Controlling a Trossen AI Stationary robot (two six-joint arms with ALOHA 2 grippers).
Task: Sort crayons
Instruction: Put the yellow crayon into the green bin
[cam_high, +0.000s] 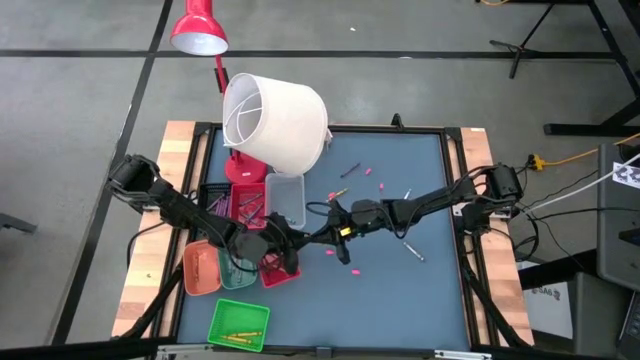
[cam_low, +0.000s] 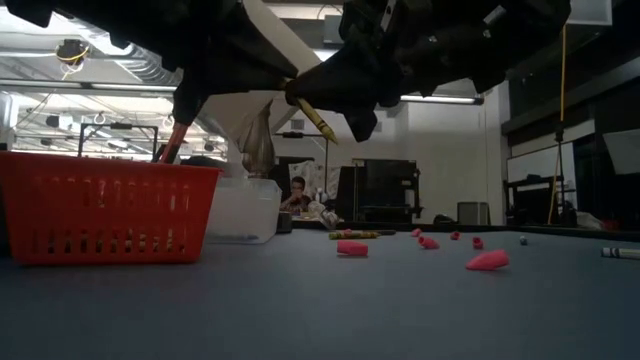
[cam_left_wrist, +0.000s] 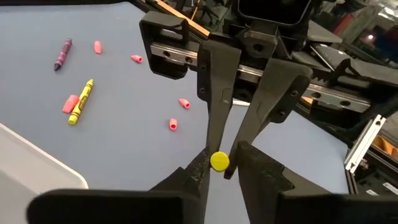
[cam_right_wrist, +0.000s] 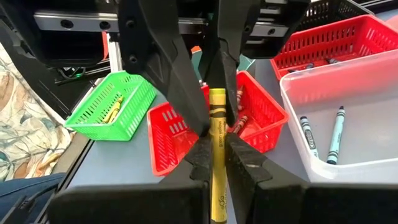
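Observation:
A yellow crayon (cam_right_wrist: 217, 130) is held in the air between both grippers, above the red basket (cam_high: 280, 268) near the table's middle. My right gripper (cam_right_wrist: 219, 158) comes from the table's right and is shut on it. My left gripper (cam_left_wrist: 221, 171) comes from the left and is shut on its other end. The crayon slants in the low view (cam_low: 315, 118). Loose on the mat lie another yellow crayon (cam_left_wrist: 81, 101), a purple crayon (cam_left_wrist: 62, 54), a grey one (cam_high: 412, 250) and small pink stubs (cam_high: 380, 185). My left gripper pinches the yellow crayon's far end (cam_right_wrist: 217, 99) between its two fingers. That end shows end-on between its fingertips in the left wrist view (cam_left_wrist: 219, 162). The crayon is clear of the table. My right gripper pinches the yellow crayon's shaft (cam_right_wrist: 217, 146) between its two fingers, near the middle. The crayon runs along the fingers and sticks out past their tips toward my left gripper. It is lifted clear of the table.
A green basket (cam_high: 238, 325) with yellow crayons stands at the near edge. An orange tray (cam_high: 200, 268), a teal tray (cam_high: 237, 272), a second red basket (cam_high: 240, 200) and a clear bin (cam_high: 285, 198) cluster at the left. A white lampshade (cam_high: 275, 120) leans over the far left.

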